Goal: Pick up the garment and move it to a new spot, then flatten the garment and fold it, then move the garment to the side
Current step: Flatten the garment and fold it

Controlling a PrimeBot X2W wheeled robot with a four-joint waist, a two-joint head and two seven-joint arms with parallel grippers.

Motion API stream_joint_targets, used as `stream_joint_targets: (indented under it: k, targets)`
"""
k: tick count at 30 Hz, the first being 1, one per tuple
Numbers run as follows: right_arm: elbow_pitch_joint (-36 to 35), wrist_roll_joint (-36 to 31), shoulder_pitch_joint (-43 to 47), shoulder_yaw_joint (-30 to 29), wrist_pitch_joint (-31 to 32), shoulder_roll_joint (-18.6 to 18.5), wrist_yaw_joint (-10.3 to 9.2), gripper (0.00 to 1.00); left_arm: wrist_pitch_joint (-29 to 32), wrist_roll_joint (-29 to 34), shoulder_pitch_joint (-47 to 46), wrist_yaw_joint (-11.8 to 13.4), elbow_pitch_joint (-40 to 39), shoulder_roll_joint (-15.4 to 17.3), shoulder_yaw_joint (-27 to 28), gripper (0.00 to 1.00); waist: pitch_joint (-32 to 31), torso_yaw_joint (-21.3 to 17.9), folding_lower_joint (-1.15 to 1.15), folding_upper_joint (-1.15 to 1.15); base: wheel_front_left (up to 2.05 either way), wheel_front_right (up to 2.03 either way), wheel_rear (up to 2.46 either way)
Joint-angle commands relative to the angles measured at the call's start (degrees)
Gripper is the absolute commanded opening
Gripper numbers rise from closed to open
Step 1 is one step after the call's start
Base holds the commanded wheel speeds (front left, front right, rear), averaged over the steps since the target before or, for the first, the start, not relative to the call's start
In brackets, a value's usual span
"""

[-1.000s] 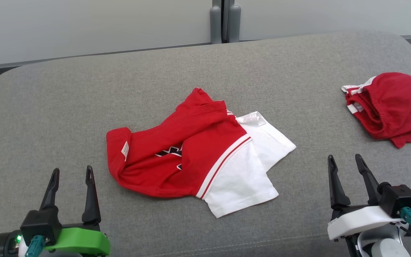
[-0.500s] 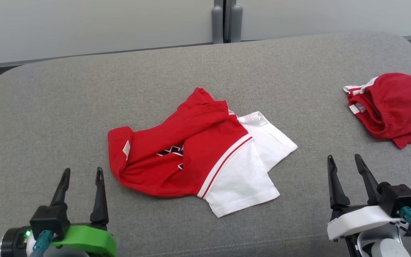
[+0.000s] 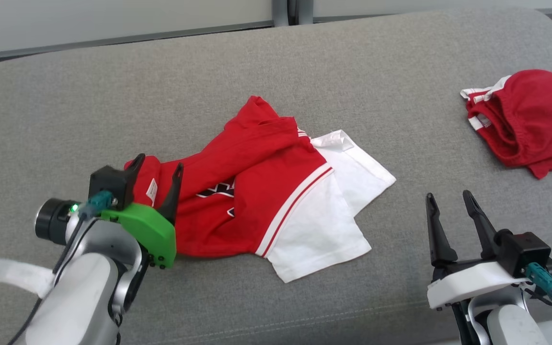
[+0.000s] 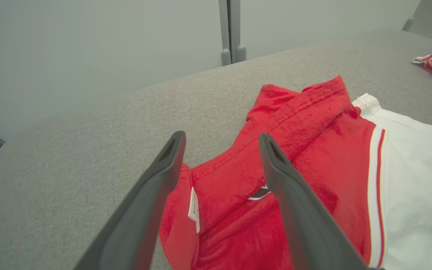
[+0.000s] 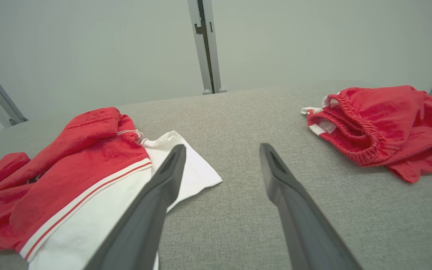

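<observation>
The garment is a crumpled red and white shirt lying in the middle of the grey padded surface. My left gripper hangs over the shirt's red left end, fingers spread on either side of the white label. In the left wrist view the same gripper is open above the red cloth with nothing pinched. My right gripper stands open over bare surface, right of the shirt's white part. In its own wrist view the right gripper has the shirt to its left.
A second red garment with white trim lies bunched at the far right, also seen as a red heap in the right wrist view. A pale wall and a grey post stand behind the surface.
My left gripper has moved forward and to the right, from bare surface to over the shirt's left end. The head camera has tilted down a little. The right gripper has stayed put.
</observation>
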Motion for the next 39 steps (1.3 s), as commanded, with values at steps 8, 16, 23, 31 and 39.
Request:
stream_joint_targets:
  k: [8, 16, 23, 31, 39]
  targets:
    - [1.67, 1.5, -3.56, 1.94, -1.64, -0.06, 0.0, 1.0, 6.19, -3.91, -12.61, -4.68, 19.62, -1.68, 0.45, 1.0, 6.75, -5.14, 0.0, 0.0, 0.0, 0.0, 0.0]
    - [2.78, 2.26, -4.63, 1.75, -2.39, -0.06, -0.01, 1.0, 7.56, -4.61, -18.38, -5.15, 29.99, -1.47, 1.28, 1.0, 8.76, -6.05, 0.0, 0.0, 0.0, 0.0, 0.0]
    - [3.33, 2.41, -5.27, 1.28, -2.75, -0.05, 0.0, 1.0, 5.73, -4.25, -20.97, -4.65, 34.25, -2.16, 1.09, 0.0, 9.12, -4.81, 0.0, 0.0, 0.0, 0.0, 0.0]
    - [3.36, 2.55, -4.71, 0.15, -2.72, -0.06, -0.01, 1.0, -2.33, -5.3, -19.77, -2.54, 32.88, -2.84, 3.07, 0.0, 8.52, -2.3, 0.0, 0.0, 0.0, 0.0, 0.0]
    - [2.42, 2.44, -4.0, -1.02, -2.74, -0.06, 0.0, 1.0, -11.34, -11.71, -9.59, 0.74, 26.34, -2.98, 10.42, 0.0, 8.23, 0.05, 0.0, 0.0, 0.0, 0.0, 0.0]
